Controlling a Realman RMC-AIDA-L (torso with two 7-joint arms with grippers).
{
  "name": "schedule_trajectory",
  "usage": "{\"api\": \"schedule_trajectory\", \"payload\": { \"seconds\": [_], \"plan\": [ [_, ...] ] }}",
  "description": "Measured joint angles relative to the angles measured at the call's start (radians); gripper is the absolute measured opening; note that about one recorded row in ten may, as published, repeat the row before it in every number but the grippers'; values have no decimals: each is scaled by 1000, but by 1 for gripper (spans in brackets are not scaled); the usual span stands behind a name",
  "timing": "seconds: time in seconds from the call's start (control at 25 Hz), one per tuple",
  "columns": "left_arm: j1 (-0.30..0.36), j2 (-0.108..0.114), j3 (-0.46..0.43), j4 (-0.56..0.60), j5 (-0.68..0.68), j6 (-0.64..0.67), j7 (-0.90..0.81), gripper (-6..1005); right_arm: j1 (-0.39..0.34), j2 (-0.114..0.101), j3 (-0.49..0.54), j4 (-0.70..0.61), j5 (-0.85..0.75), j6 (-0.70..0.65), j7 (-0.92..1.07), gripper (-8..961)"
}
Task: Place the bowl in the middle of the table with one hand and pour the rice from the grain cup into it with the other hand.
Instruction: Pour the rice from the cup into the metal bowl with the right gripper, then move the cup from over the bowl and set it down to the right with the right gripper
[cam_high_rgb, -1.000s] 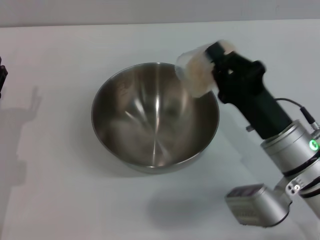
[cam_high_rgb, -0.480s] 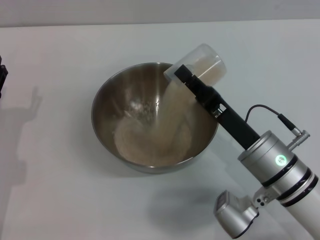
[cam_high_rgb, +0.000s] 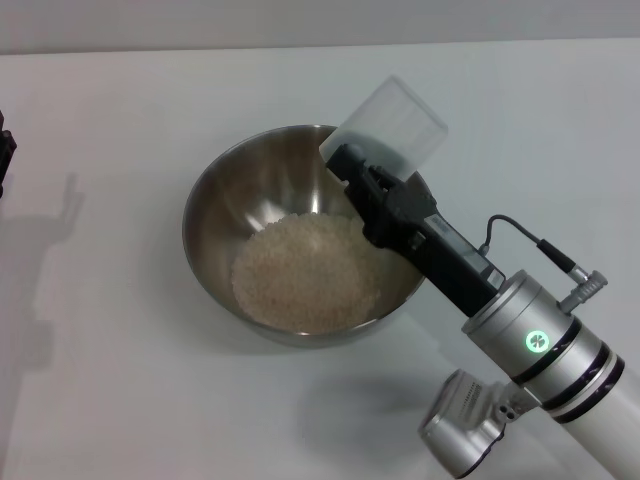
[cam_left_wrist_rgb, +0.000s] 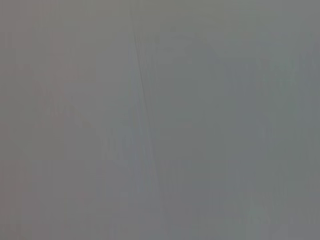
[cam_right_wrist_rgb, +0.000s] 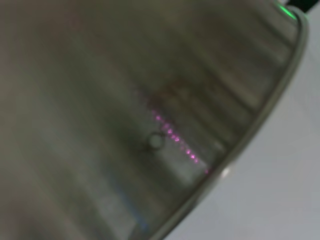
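Both steps look done: rice is in the bowl, cup reads empty

Both halves of the task appear finished, judging from the head view. The bowl sits on the tabletop roughly at its middle, upright and resting flat. The rice lies in the bowl's bottom as a pale, granular heap, spread from the centre toward the 6 o'clock wall.

The right gripper holds the cup over the bowl's rim at about 1 o'clock, its jaws closed on the cup's side. The cup is tipped well over, mouth down toward the bowl's inside, and its clear, slightly frosted wall shows nothing inside (a few grains clinging near the lip could not be ruled out). No stream is visible between cup and heap, so the pour seems complete.

What is left, in my judgement, is only tidying: righting the cup, drawing it clear of the rim and setting it down on the tabletop away from the bowl.

The right wrist view shows only brushed metal and the bowl's curved rim, very close. The left gripper is parked at the tabletop's 9 o'clock edge, barely in frame; I cannot tell how its jaws stand, and its wrist view shows only a blank grey surface.
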Motion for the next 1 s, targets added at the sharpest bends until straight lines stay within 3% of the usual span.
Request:
{"api": "schedule_trajectory", "payload": {
  "seconds": [0.24,0.4,0.6,0.68,0.72,0.96,1.0],
  "plan": [
    [1,0,0,1,0,0,0,813,1,0,3,5,-28,23,-90,15],
    [0,0,0,1,0,0,0,813,0,0,31,21,-28,20,-24,14],
    [3,0,0,2,0,0,0,814,-23,0,102,70,-26,2,243,15],
    [3,0,0,1,0,0,0,814,-34,0,128,85,-25,-16,397,14],
    [3,0,0,1,0,0,0,814,-47,0,155,97,-24,-39,565,14],
    [1,0,3,1,0,0,-1,814,-74,0,210,106,-15,-55,893,14],
    [1,0,4,1,0,0,-1,814,-76,-1,213,106,-5,-63,1025,14]
  ]
}}
